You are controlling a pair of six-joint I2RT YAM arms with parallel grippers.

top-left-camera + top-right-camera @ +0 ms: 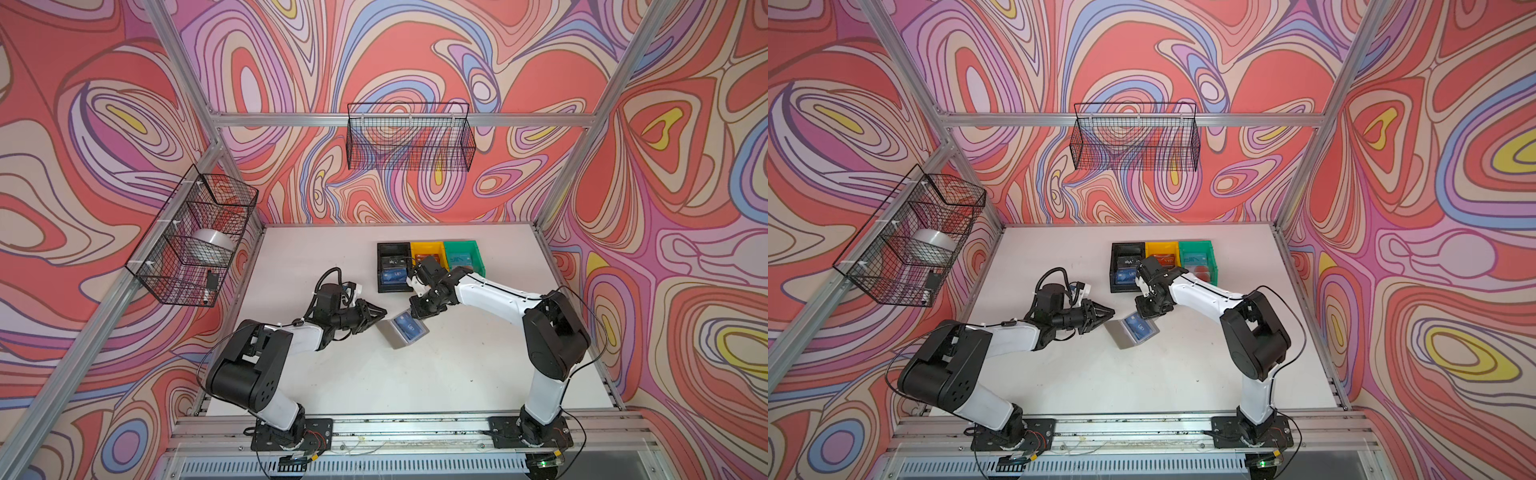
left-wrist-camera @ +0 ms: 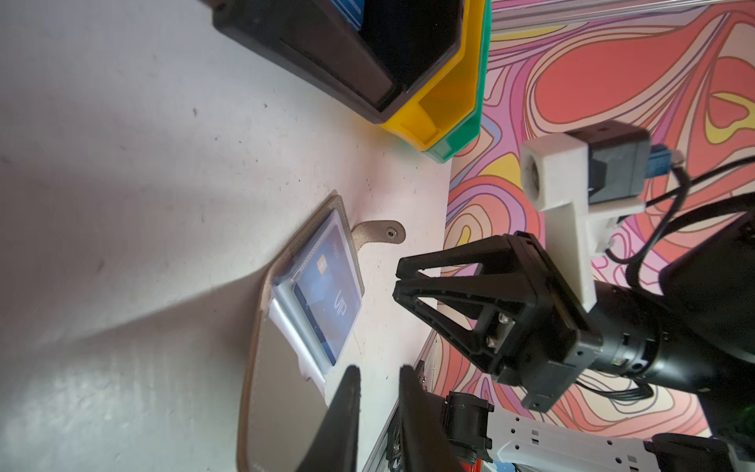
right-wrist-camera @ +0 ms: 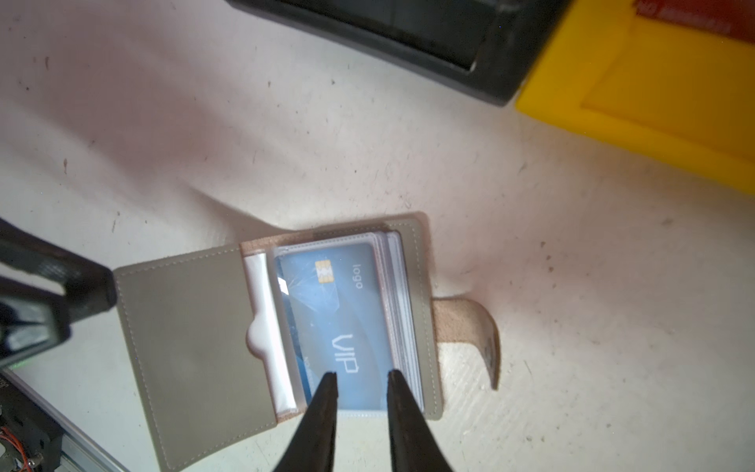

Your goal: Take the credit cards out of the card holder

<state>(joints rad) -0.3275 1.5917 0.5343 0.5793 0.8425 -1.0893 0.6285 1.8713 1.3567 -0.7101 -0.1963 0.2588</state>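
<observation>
Two grippers flank the card holder (image 1: 402,333), lying open mid-table (image 1: 457,374), nearer than the black bin (image 1: 380,266), yellow bin (image 1: 415,247) and green bin (image 1: 478,254) at the far side. A blue VIP card (image 3: 339,318) sits in the top clear sleeve on its right half. The left gripper (image 2: 378,370) has its jaws a narrow slit apart with nothing between them, tips right at the left flap's edge; contact, I can't tell. The right gripper (image 3: 361,374) hovers over the card's far edge, jaws narrowly parted too, gripping nothing. So this card's extraction is not yet begun. Next, I reckon, left pins the flap while right catches an exposed card edge and slides it out of the sleeve.
</observation>
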